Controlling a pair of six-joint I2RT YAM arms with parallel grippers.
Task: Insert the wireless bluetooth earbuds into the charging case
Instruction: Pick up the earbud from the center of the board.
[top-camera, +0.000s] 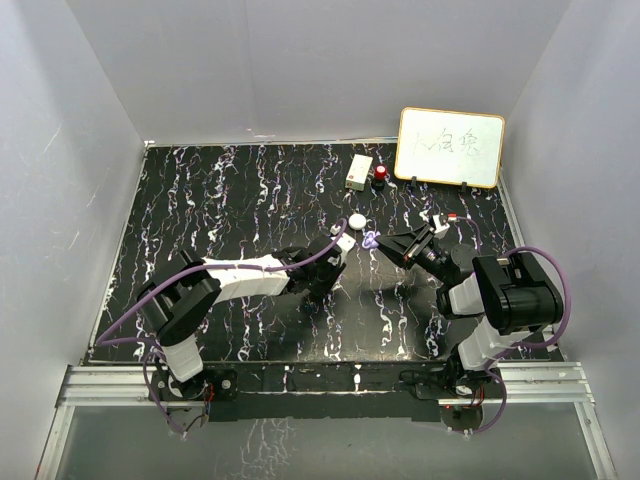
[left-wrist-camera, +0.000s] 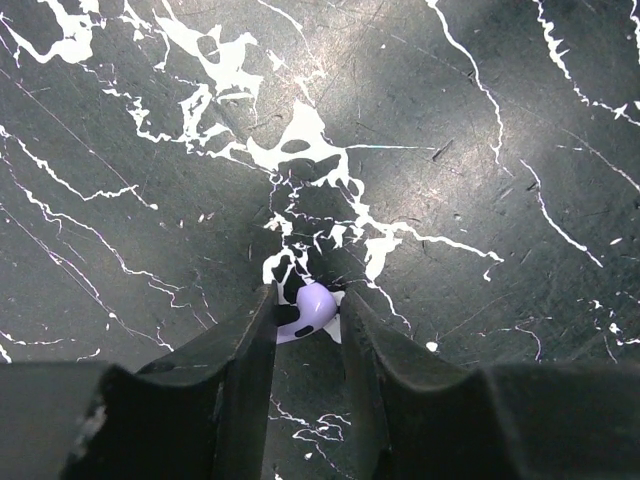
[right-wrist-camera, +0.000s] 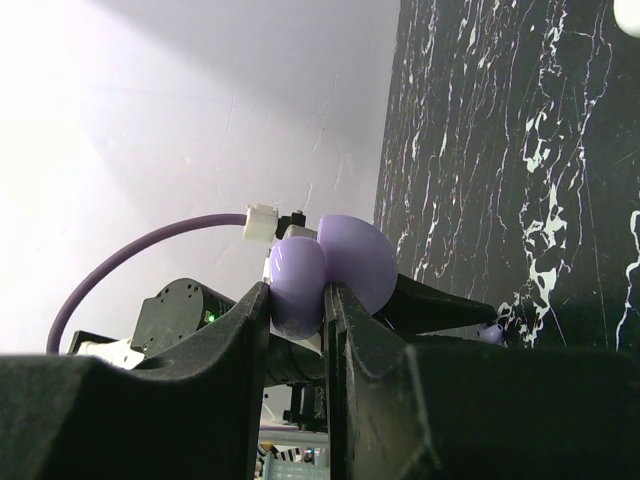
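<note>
A tiny lilac earbud (left-wrist-camera: 314, 304) lies on the black marbled table between the tips of my left gripper (left-wrist-camera: 306, 296), whose jaws stand close against both its sides. It also shows small in the right wrist view (right-wrist-camera: 490, 333). In the top view my left gripper (top-camera: 330, 272) points down at the table centre. My right gripper (top-camera: 380, 243) is shut on the lilac charging case (top-camera: 371, 239), holding it above the table just right of the left gripper. In the right wrist view the case (right-wrist-camera: 350, 258) sits between the fingers (right-wrist-camera: 240, 330), its lid open. The second earbud is not visible.
A white round puck (top-camera: 357, 222) lies just behind the two grippers. A white box (top-camera: 359, 172) and a small red object (top-camera: 380, 176) stand at the back. A whiteboard (top-camera: 450, 147) leans at the back right. White walls enclose the table (top-camera: 230, 200).
</note>
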